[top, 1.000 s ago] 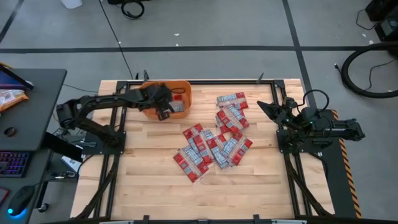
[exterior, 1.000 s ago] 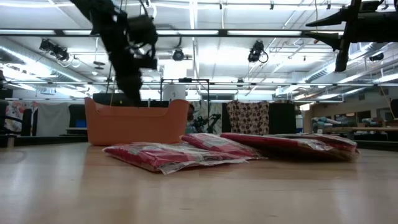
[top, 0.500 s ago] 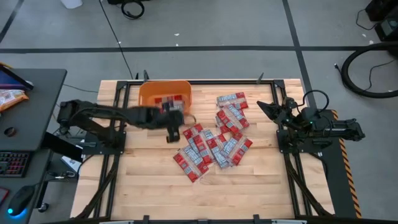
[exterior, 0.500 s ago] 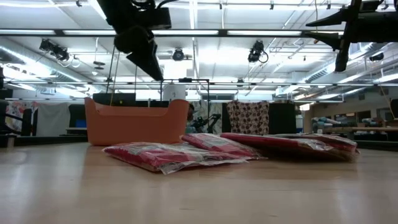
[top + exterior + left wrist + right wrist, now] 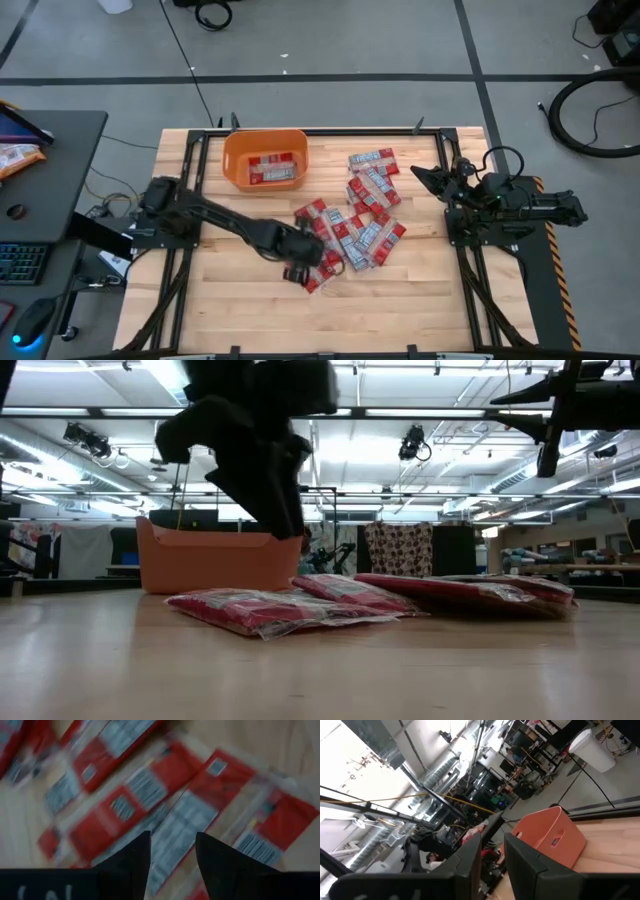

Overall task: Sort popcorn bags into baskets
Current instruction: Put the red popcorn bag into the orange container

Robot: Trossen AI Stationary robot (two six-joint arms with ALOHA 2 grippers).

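- Packets point(image 5: 345, 225) lie flat in a loose heap mid-worktop point(image 5: 240, 300), long axes mostly slanting diagonally, several overlapping.
- Left tool point(image 5: 300, 262) hangs low over the heap's near-left edge; its fingers point(image 5: 130, 862) stand slightly apart, empty, a packet point(image 5: 187, 827) right beneath them with its long axis running diagonally away from the tips.
- Basket point(image 5: 265, 158) sits well beyond the left tool at the far edge, two or three packets inside.
- Right tool point(image 5: 425, 175) waits raised at the worktop's right edge, fingers slightly apart, gripping nothing.
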